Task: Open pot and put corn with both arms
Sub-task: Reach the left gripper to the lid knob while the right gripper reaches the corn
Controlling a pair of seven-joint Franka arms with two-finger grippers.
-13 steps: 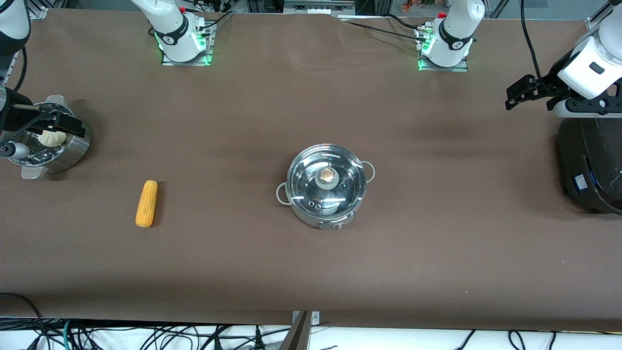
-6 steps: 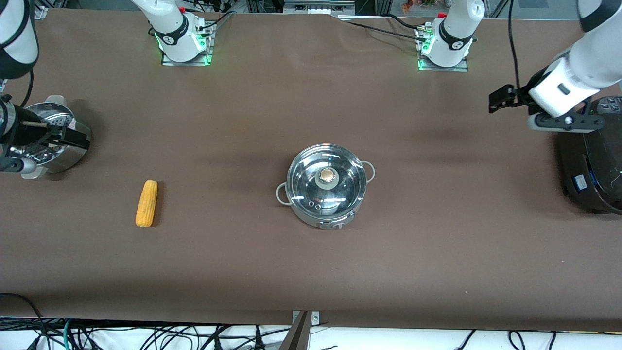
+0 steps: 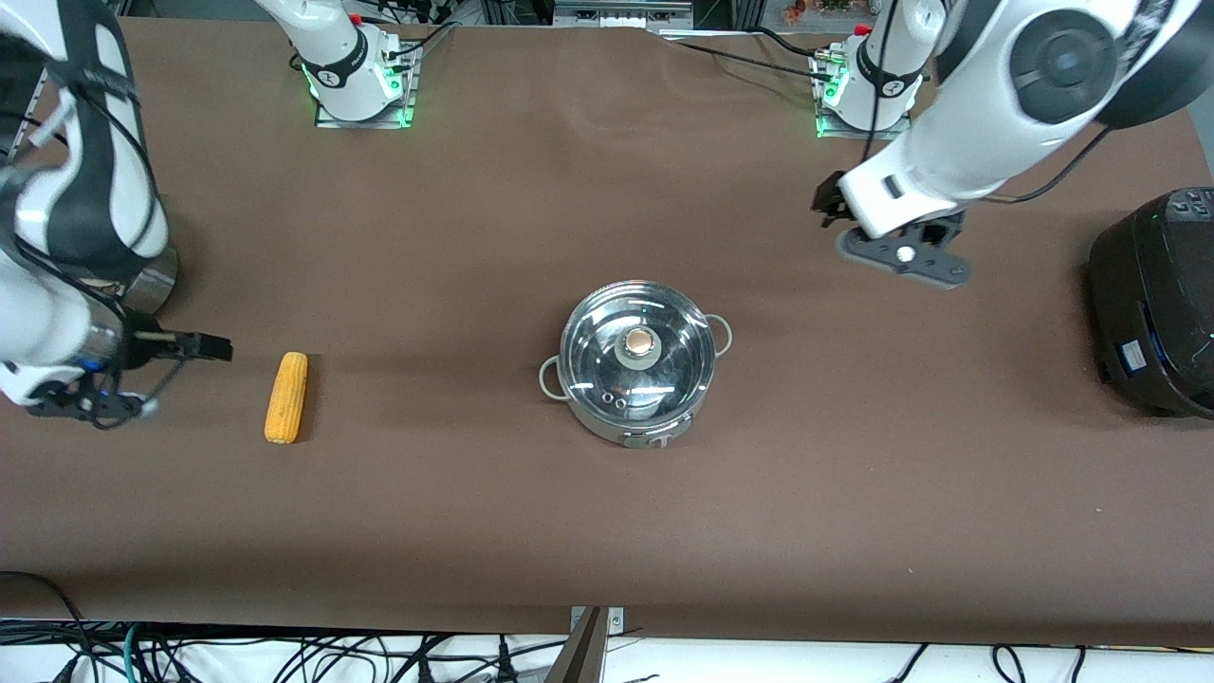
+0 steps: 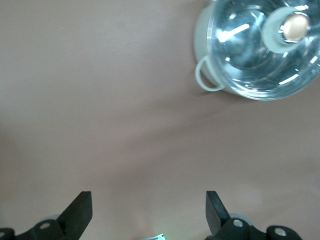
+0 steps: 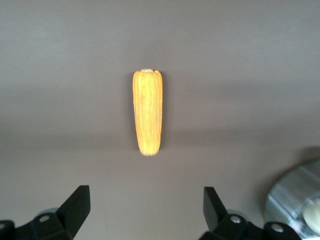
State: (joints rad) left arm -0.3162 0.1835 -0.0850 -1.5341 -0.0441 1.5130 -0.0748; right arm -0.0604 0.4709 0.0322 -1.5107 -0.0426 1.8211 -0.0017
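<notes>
One shallow shiny steel pot (image 3: 638,365) with one clear glass lid (image 3: 636,349), one yellow-orange husked corn cob (image 3: 285,396), one large black rounded cooker (image 3: 1159,301), two white robot arms, two black two-finger claws, left claw (image 3: 827,203), right claw (image 3: 216,348), one brown table (image 3: 607,531)

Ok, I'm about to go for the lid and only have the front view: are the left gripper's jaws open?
Observer: Yes. The left wrist view shows the left gripper over bare table with its jaws wide apart, clear of the pot, whose lid is on.
Operator: And the right one, for the corn?
Observer: The right gripper has open jaws too. The corn lies untouched on the table, in line with the gap between them.
</notes>
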